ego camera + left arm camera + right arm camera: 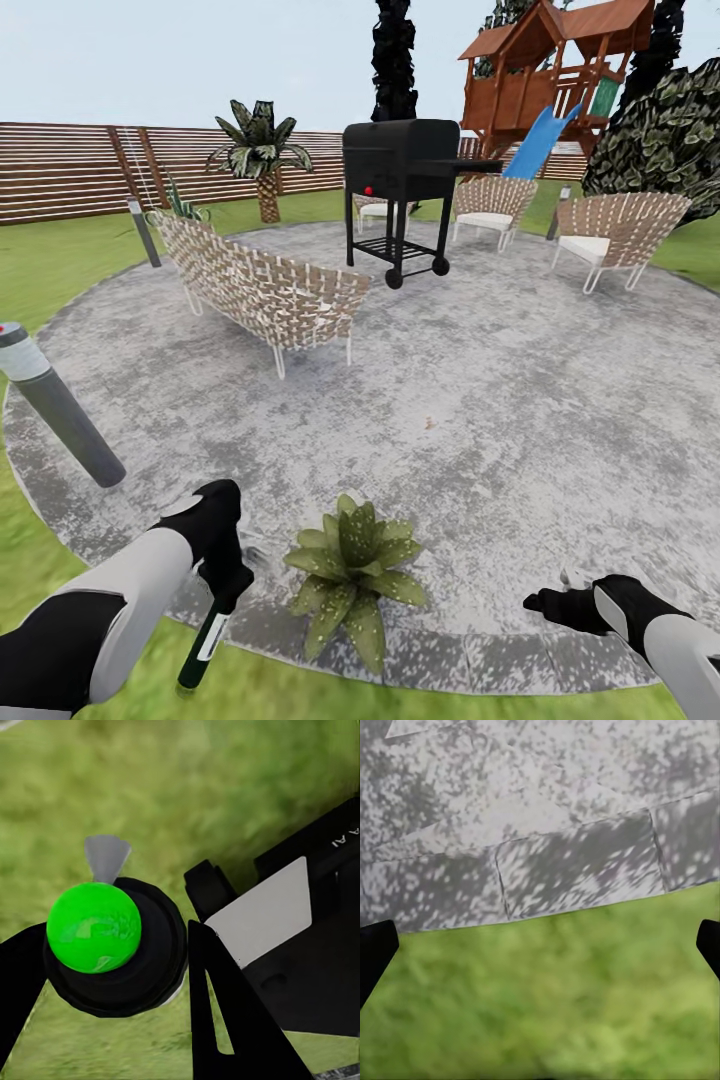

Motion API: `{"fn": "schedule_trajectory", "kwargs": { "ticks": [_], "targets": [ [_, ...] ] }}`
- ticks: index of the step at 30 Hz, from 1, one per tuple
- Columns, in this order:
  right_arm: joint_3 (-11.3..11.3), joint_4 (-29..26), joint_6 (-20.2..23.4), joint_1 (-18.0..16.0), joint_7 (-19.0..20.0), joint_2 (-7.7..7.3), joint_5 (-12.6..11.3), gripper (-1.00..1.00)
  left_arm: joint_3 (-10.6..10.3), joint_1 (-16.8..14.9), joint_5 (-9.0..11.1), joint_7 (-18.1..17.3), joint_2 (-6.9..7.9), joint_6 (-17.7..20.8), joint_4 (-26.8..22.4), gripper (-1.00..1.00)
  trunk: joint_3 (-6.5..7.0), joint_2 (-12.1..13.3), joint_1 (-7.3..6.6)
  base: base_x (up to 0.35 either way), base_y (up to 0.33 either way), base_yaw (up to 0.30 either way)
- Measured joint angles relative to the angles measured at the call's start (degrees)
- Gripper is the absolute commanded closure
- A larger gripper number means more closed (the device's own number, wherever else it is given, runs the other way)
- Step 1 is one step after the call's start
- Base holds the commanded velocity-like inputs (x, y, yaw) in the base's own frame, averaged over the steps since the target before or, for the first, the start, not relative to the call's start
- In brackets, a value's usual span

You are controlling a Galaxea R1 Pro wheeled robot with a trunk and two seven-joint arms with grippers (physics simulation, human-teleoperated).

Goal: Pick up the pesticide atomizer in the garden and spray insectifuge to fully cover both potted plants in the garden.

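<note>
The black fingers (214, 1005) of the left gripper (225, 578) are pinching the pesticide atomizer (205, 640) – the slim dark-green bottle is hanging downward from the grip at the near left, its white label facing out, over the lawn (60, 260) just off the patio's edge. In the left wrist view the bottle (112, 945) is sitting between the two fingers, its end showing as a bright green disc inside a black ring, with blurred grass behind it.

Just right of the bottle, a potted plant (352, 565) with pointed speckled leaves is standing at the near rim of the round grey patio (480, 400), close to but apart from the bottle.

Further right, the right gripper (560, 600) is hovering low over the patio's border stones, holding nothing; in the right wrist view its fingertips (375, 949) are sitting far apart at the two sides, with grey slabs and grass between them.

Farther off, a grey bollard lamp (55, 405) is leaning at the left, a woven bench (265, 290) is standing mid-patio, a black grill (400, 180) behind it, and a brown slatted fence (70, 165) is running along the back
</note>
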Motion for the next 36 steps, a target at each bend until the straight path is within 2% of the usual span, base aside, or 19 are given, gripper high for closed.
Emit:
{"fn": "schedule_trajectory", "kwargs": {
  "ticks": [4, 15, 22, 36],
  "targets": [
    [0.00, 0.00, -0.01, 0.01, 0.01, 0.00, 0.00, -1.00, -0.07, 0.00, -0.02, -0.06, 0.07, 0.23, -3.43, 1.00, 0.00, 0.00, -0.01, 0.074, 0.113, 0.000],
    [-0.01, 0.01, -0.01, 0.02, 0.03, -0.01, 0.00, -1.00, -0.10, -0.01, -0.03, -0.08, 0.00, 0.28, -3.75, 1.00, 0.00, 0.00, -0.02, 0.165, 0.248, -0.221],
    [-0.01, 0.01, 0.01, 0.01, 0.02, -0.01, -0.01, -1.00, -0.20, 0.00, 0.03, -0.05, -0.02, 0.27, -3.75, 1.00, 0.00, 0.00, 0.00, 0.035, 0.032, -0.256],
    [0.03, 0.02, -0.01, 0.01, 0.01, 0.00, 0.00, -1.00, -0.26, 0.00, -0.07, -0.07, 0.00, 0.27, -3.68, 1.00, 0.01, 0.00, 0.00, 0.127, 0.148, -0.026]
  ]
}}
